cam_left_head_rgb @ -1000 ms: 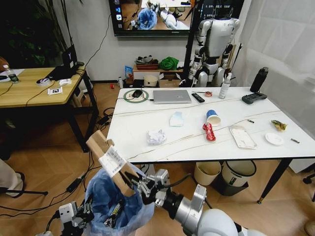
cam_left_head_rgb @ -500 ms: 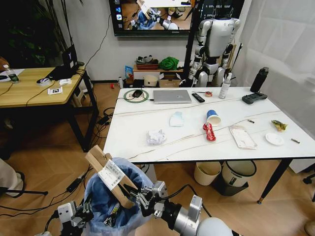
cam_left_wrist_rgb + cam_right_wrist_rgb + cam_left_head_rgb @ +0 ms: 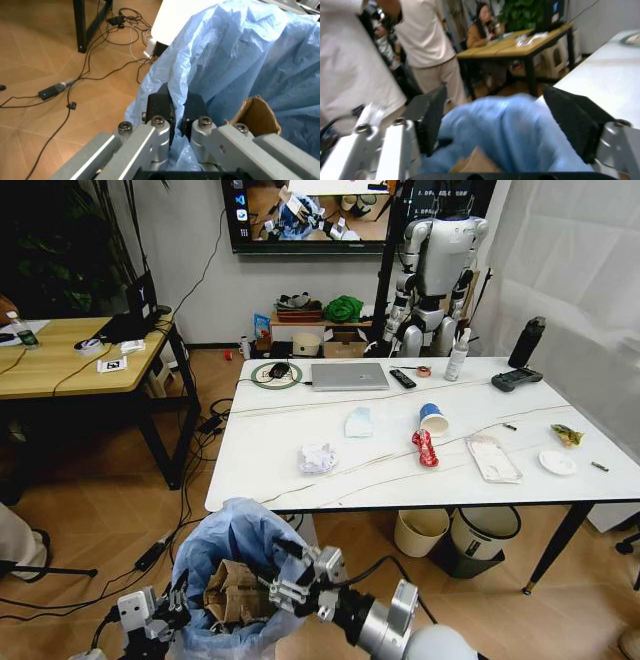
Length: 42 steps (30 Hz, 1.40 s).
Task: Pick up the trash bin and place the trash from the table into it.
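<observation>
Brown cardboard box [image 3: 236, 591] sits inside the trash bin [image 3: 235, 552].

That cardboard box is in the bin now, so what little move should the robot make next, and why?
Probably lift the open right hand away toward the table. The box already lies inside the bin, which the left hand pinches by its bag, while crumpled paper waits nearest on the table.

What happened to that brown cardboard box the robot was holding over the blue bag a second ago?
The cardboard box has dropped down into the trash bin; a second ago it stuck up above the rim in the right gripper, whose fingers now stand open, having let it go. The left gripper stays pinched on the bag's edge. The litter on the table lies as before.
</observation>
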{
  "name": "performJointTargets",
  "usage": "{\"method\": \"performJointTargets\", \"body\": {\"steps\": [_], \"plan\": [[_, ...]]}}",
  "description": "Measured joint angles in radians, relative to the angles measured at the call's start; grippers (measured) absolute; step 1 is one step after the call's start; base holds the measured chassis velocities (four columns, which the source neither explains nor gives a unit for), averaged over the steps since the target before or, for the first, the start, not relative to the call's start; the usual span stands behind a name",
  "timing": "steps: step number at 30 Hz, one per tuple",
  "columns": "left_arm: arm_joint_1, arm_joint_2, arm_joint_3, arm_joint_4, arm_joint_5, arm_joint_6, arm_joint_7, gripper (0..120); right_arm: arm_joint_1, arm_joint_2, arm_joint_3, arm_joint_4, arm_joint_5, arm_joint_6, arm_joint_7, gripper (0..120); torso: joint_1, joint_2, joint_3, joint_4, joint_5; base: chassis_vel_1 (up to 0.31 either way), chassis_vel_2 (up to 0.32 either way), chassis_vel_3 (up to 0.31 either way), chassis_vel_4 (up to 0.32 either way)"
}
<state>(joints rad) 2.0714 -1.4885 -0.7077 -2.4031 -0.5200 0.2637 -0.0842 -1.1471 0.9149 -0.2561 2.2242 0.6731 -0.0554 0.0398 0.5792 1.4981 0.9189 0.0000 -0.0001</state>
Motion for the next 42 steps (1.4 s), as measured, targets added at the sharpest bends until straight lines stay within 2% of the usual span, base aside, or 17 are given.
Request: {"method": "performJointTargets", "body": {"steps": [1,6,8,13,18,26,39,42], "plan": [[0.0,0.0,0.0,0.0,0.0,0.0,0.0,0,0.0,0.0,0.0,0.0,0.0,0.0,0.0,78,0.0,0.0,0.0,0.0,0.0,0.0,0.0,0.0,0.0],[0.001,-0.002,0.008,0.004,0.002,-0.004,0.004,0,0.106,0.074,0.093,-0.086,0.011,-0.086,0.098,98,0.0,0.0,0.0,0.0,0.0,0.0,0.0,0.0,0.0],[0.002,-0.002,0.009,0.005,0.003,-0.005,0.005,0,0.125,0.098,0.11,-0.119,0.01,-0.106,0.118,99,0.0,0.0,0.0,0.0,-0.0001,0.0,0.0,0.0,0.0],[0.016,-0.003,0.016,0.002,0.01,-0.015,0.014,0,0.216,0.255,0.175,-0.3,0.003,-0.228,0.207,100,0.0,0.0,0.0,0.0001,0.0001,0.0,0.0,0.0,0.0],[0.024,-0.002,0.017,0.001,0.01,-0.022,0.02,0,0.291,0.33,0.201,-0.423,0.019,-0.282,0.232,100,0.0,0.0,0.0,0.0001,-0.0001,0.0,0.0,0.0,0.0],[0.01,0.002,0.02,0.008,0.005,-0.022,0.021,0,0.383,0.397,0.194,-0.56,0.044,-0.34,0.272,100,0.0,0.0,0.0,0.0001,-0.0001,0.0,0.0,0.0,0.0],[0.003,0.01,0.014,0.012,-0.013,-0.021,0.021,0,0.411,0.448,0.153,-0.712,0.021,-0.369,0.308,100,0.0,0.0,0.0,0.0,-0.0002,0.0,0.0,0.0,0.0],[0.002,0.011,0.014,0.012,-0.013,-0.021,0.021,0,0.407,0.459,0.149,-0.727,0.023,-0.365,0.307,96,0.0,0.0,0.0,0.0,-0.0001,0.0,0.0,0.0,0.0]]}}
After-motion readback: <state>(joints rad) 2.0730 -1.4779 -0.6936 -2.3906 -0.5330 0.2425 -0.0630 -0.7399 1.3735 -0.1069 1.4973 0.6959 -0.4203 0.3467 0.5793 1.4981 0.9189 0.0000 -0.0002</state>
